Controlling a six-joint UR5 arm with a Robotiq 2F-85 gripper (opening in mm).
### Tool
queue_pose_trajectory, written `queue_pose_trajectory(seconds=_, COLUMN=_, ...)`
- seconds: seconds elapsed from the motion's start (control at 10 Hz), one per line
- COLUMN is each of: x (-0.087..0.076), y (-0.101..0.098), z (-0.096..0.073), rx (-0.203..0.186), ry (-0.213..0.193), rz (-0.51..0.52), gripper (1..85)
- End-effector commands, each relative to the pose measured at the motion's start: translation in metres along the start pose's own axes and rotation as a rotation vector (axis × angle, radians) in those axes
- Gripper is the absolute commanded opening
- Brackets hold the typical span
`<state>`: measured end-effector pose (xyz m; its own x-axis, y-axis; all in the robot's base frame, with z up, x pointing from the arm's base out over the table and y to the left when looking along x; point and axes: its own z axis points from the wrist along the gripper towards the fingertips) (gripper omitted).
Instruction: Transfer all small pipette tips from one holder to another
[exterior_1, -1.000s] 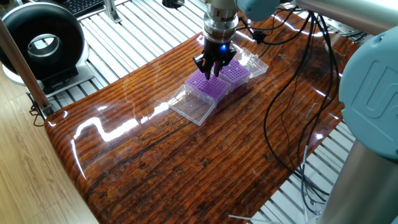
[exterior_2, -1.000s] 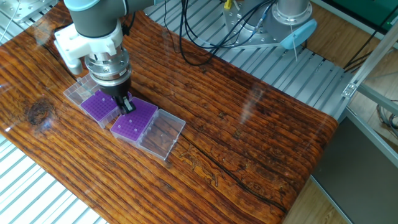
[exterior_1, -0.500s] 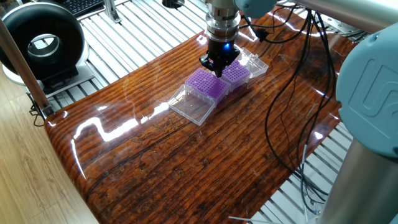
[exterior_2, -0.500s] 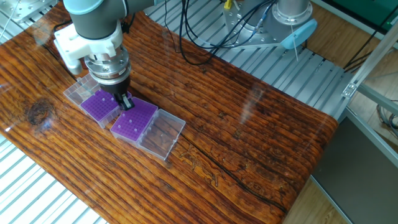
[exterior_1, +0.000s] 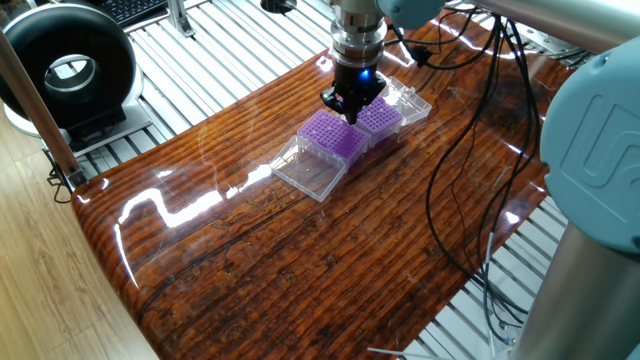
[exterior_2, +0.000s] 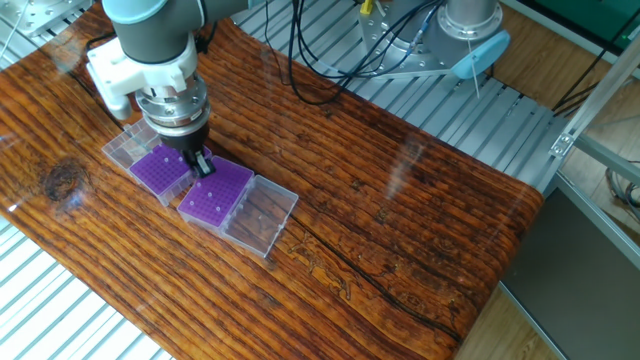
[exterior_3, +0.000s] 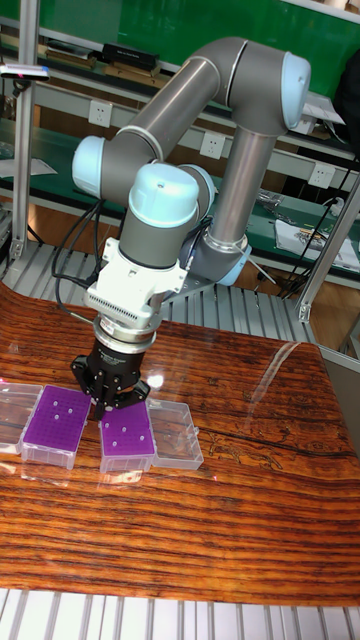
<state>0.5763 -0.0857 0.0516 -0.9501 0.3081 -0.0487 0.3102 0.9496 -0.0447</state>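
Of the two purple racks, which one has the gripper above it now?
The gripper hangs at the inner edge of the purple rack nearer the table's middle, the one with the clear lid open beside it. The other purple rack is off to its side.

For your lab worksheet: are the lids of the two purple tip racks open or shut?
Open. Each purple rack has its clear lid swung flat onto the table beside it, leaving the hole grids bare under the pincer.

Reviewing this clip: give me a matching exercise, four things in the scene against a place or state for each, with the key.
Things:
1. gripper
2. purple racks
3. clear lid
4. black ring-shaped device

Places or states:
A. lying open beside a rack
B. off the table, on the slatted bench
C. side by side on the wooden table
D. fingers closed, above the racks

Pairs: 1-D, 2-C, 3-A, 4-B
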Motion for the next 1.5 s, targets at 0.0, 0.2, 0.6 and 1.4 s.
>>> queue_pose_trajectory(seconds=0.0, x=-0.007, y=0.004, z=-0.001, rx=-0.020, ry=-0.026, rz=-0.010, gripper=1.3)
queue_pose_trajectory(seconds=0.2, x=0.007, y=0.010, z=-0.001, rx=-0.043, ry=0.027, rz=-0.067, gripper=8.7)
queue_pose_trajectory(seconds=0.6, x=0.004, y=0.009, z=-0.001, rx=-0.040, ry=0.023, rz=-0.070, gripper=15.7)
queue_pose_trajectory(seconds=1.4, x=-0.012, y=0.020, z=0.001, rx=-0.062, ry=0.019, rz=-0.041, gripper=23.0)
